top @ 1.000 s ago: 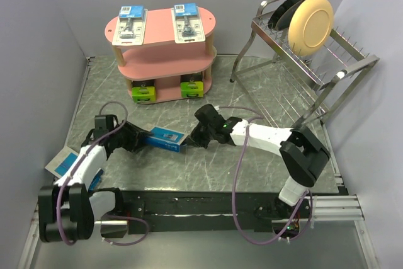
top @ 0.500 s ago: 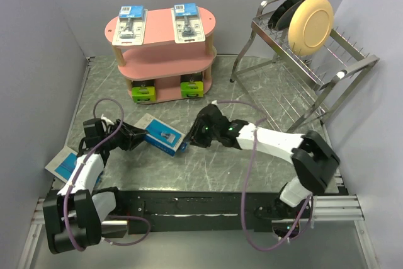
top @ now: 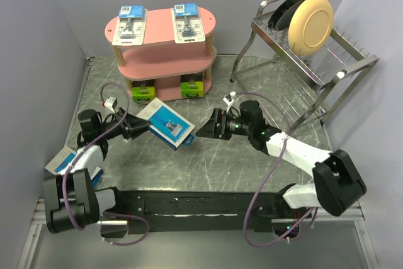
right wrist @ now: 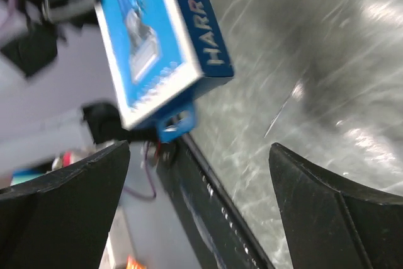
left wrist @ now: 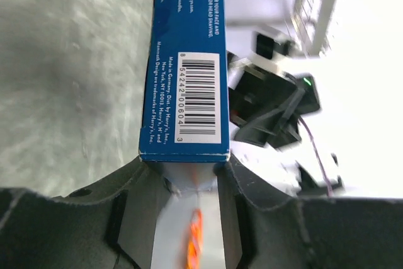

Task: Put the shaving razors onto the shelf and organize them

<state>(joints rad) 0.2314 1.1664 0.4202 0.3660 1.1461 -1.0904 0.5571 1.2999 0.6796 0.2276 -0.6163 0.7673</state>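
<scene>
The shelf (top: 161, 29) stands slightly left of centre on the table (top: 252, 155), two blister packs (top: 131, 22) side by side on top, two boxed razors (top: 143, 91) on its lowest tier. The dish rack (top: 356, 68) with plates (top: 310, 24) stands right of it. In front, a Harry's pack (top: 167, 124), gripped by the left end effector (top: 135, 127), hangs left of the right end effector (top: 211, 125); a second pack (top: 63, 159) lies near-left

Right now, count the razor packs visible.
6: two blister packs atop the shelf, two green-ended boxes on its bottom tier, one blue pack in the left gripper, second blue pack at the table's left edge.
</scene>
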